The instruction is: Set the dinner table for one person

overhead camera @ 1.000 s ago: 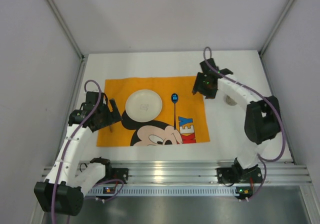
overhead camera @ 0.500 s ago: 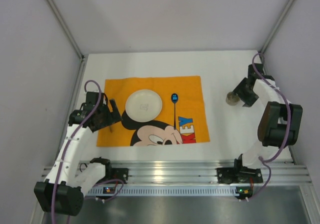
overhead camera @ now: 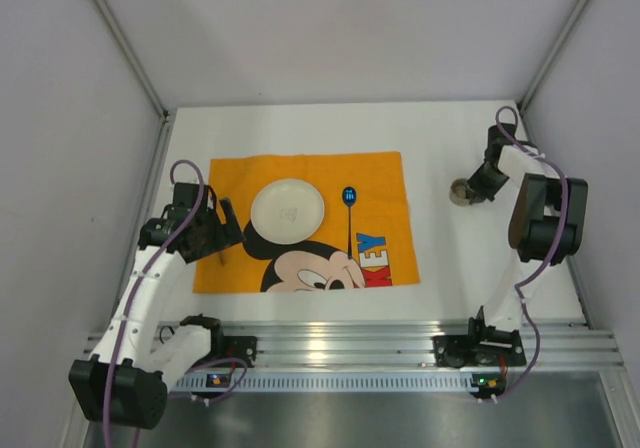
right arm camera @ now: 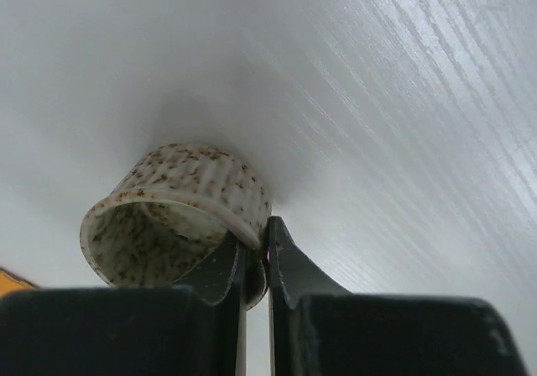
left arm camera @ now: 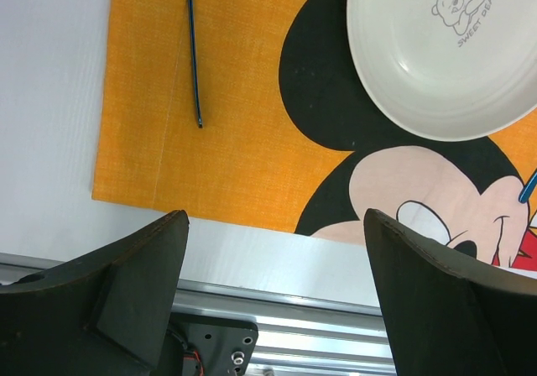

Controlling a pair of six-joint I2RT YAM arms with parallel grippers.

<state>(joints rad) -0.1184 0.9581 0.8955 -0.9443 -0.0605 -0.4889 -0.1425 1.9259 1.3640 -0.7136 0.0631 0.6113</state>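
right wrist: fingers pinch wall of speckled cup.

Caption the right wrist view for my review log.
Right tool pinching the rim of a speckled ribbed cup, white dinner table behind.

Orange Mickey Mouse mat mid-frame, carrying white plate, blue spoon, thin dark stick, possibly chopstick; speckled cup right.

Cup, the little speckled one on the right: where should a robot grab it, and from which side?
By its wall at the rim, one finger inside and one outside, coming from the open mouth's side. The cup is squat and round, and its thin wall slips between nearly closed fingers. The right gripper pinches it just so.
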